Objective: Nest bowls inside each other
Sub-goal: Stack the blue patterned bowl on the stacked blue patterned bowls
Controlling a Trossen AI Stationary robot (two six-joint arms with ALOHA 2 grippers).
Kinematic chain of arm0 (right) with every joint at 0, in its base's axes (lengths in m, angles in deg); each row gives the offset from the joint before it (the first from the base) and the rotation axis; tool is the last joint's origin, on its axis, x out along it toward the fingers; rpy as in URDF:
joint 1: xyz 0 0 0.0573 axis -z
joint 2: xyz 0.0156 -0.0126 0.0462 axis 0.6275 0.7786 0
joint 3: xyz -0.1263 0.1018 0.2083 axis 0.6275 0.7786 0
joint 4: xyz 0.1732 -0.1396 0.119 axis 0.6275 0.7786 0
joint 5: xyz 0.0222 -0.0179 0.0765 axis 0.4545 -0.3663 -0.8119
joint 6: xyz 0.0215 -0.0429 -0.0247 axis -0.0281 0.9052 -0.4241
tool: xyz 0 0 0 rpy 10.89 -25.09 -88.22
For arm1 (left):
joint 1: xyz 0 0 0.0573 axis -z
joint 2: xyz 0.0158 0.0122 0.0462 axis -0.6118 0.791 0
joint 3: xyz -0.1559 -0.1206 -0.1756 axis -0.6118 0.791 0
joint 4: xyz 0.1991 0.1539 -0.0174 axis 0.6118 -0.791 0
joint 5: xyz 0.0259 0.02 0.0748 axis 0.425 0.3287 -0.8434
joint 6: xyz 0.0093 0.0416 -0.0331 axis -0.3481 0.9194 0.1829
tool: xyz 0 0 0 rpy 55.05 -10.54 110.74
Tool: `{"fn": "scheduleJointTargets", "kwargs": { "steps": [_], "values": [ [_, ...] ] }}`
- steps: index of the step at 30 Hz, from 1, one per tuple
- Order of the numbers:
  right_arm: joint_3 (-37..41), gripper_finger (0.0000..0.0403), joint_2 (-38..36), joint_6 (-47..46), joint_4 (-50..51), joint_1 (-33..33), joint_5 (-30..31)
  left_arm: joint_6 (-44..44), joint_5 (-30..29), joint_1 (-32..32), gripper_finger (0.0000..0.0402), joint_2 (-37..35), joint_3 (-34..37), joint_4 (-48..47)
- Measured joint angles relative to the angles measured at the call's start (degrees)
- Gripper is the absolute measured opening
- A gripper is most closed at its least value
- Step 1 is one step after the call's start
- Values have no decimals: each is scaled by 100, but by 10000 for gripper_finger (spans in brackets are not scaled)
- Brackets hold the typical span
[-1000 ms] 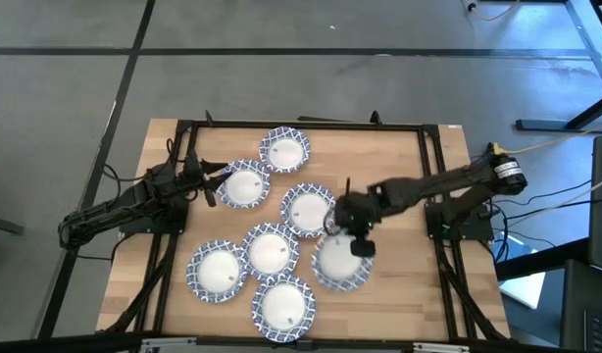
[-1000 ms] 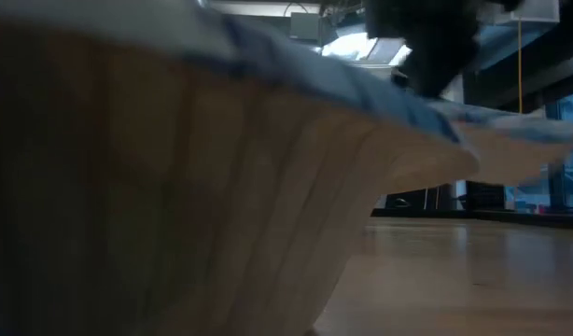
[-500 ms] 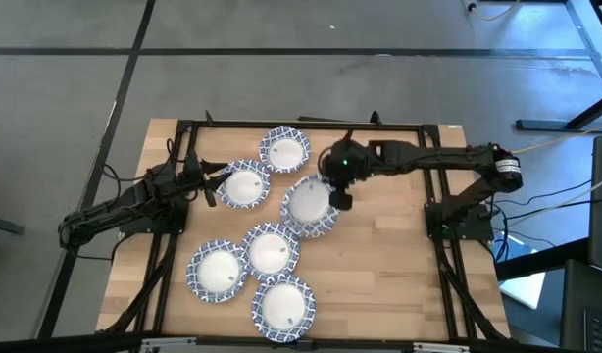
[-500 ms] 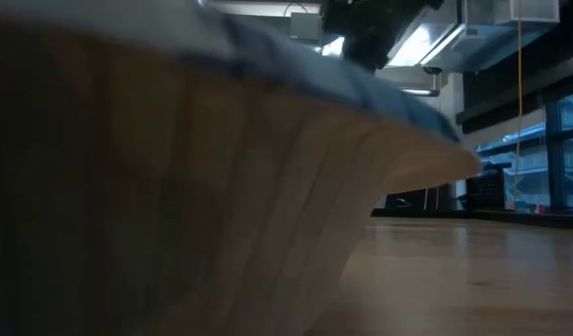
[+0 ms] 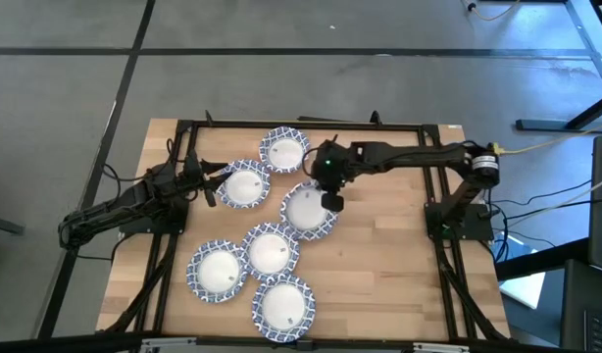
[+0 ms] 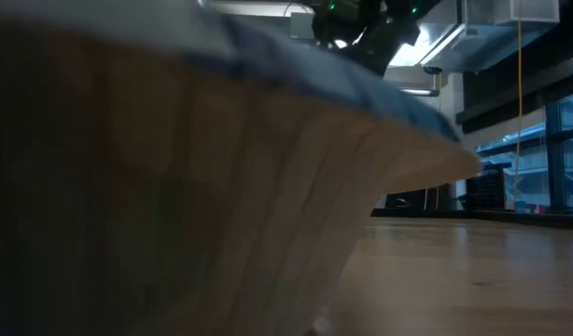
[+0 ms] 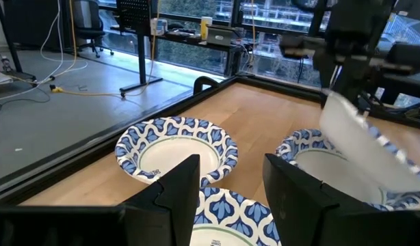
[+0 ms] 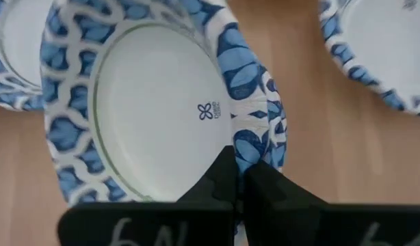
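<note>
Nesting is midway: right pincer (image 8: pixel 235 179), clamped on a blue-and-white-rimmed white bowl (image 8: pixel 155 102), must lower it squarely into the bowl beneath (image 5: pixel 326 224), while the left pincer (image 7: pixel 230 186) waits parted near the desk's (image 5: pixel 399 255) left edge.

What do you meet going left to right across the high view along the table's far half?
Left tool → bowl beside it → far bowl → right tool, shut on the rim of a held bowl.
</note>
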Motion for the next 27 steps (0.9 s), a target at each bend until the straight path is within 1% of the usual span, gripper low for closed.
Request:
{"fn": "scheduleJointTargets", "kwargs": {
  "steps": [5, 8, 11, 14, 20, 23, 27],
  "values": [
    [2, 10, 208, -36, -14, 0, -2, 0, 0, 0, 154, 0, -1, 0],
    [2, 10, 221, 92, -52, 0, -1, 0, 0, 0, 154, 0, 0, 0],
    [2, 18, 222, 109, -156, 0, 102, 0, 0, 0, 154, 0, 0, 0],
    [2, 43, 222, 157, -210, 0, 142, 0, 0, 0, 154, 0, -1, 0],
    [2, 120, 222, 151, -215, 4, 199, 0, 0, 0, 154, 0, 0, 0],
    [2, 154, 220, 248, -244, 4, 538, 0, 0, 0, 154, 0, -2, 0],
    [-28, 181, 200, 442, -321, 4, 1187, 0, 0, 0, 154, -2, 0, 0]
  ]
}}
